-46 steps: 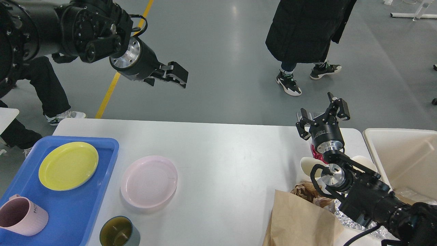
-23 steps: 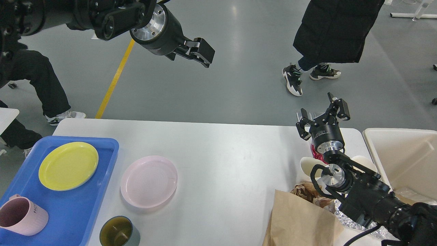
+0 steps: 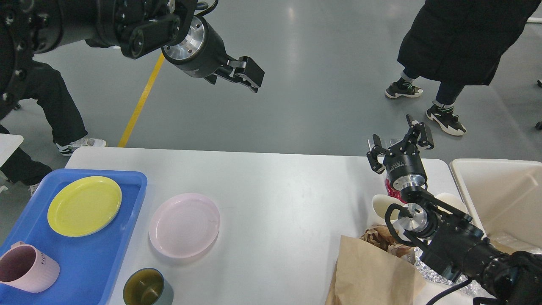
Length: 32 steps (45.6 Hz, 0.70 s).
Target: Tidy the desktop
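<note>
The white desktop (image 3: pixel 288 199) holds a pink plate (image 3: pixel 184 224) left of centre and an olive-green cup (image 3: pixel 147 288) at the front edge. At the right lie a brown paper bag (image 3: pixel 372 271), crumpled brown paper (image 3: pixel 381 236), a red wrapper (image 3: pixel 390 190), a white cup (image 3: pixel 380 206) and foil (image 3: pixel 423 264). My left gripper (image 3: pixel 250 78) hangs high over the floor beyond the table's far edge; its fingers overlap side-on. My right gripper (image 3: pixel 400 142) is open and empty, pointing level over the far right of the table, above the red wrapper.
A blue tray (image 3: pixel 97 262) at the front left holds a yellow plate (image 3: pixel 84 205) and a pink mug (image 3: pixel 27 267). A cream bin (image 3: pixel 499 195) stands at the right edge. Two people stand beyond the table: one far right (image 3: pixel 461 38), one left (image 3: pixel 51 101).
My left arm has swung up and to the right, then dipped slightly. The right arm has not moved. The person at the back has walked to the right.
</note>
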{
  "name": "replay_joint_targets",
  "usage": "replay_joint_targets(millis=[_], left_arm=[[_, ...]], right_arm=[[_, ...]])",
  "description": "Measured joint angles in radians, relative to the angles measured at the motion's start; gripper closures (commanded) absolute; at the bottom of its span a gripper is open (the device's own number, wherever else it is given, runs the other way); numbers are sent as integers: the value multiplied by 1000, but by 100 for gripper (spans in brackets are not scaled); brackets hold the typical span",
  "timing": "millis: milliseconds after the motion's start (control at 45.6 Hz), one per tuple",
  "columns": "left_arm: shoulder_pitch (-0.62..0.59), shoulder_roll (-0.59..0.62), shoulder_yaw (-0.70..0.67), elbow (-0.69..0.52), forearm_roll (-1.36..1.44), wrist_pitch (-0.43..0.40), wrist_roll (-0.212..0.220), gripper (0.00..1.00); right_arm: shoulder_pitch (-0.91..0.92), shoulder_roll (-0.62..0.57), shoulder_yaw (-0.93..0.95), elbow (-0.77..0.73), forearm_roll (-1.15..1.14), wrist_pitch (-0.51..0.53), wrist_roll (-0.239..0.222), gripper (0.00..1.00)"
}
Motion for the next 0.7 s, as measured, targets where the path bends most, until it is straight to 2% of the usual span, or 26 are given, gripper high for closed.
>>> replay_joint_targets(millis=[110,307,548,702], left_arm=[[0,2,-12,-9,-2,-20,-5,4],[-6,-3,-90,-47,-7,-202,-1,4],[36,-4,-101,-63,-3,-246,-1,4],[41,-5,-99,-101,4,-350,0,4]], right_arm=[[0,0,0,-1,0,0,0,0],[0,0,0,-3,0,0,0,0],[2,0,0,-2,0,0,0,0],[2,0,0,-2,0,0,0,0]])
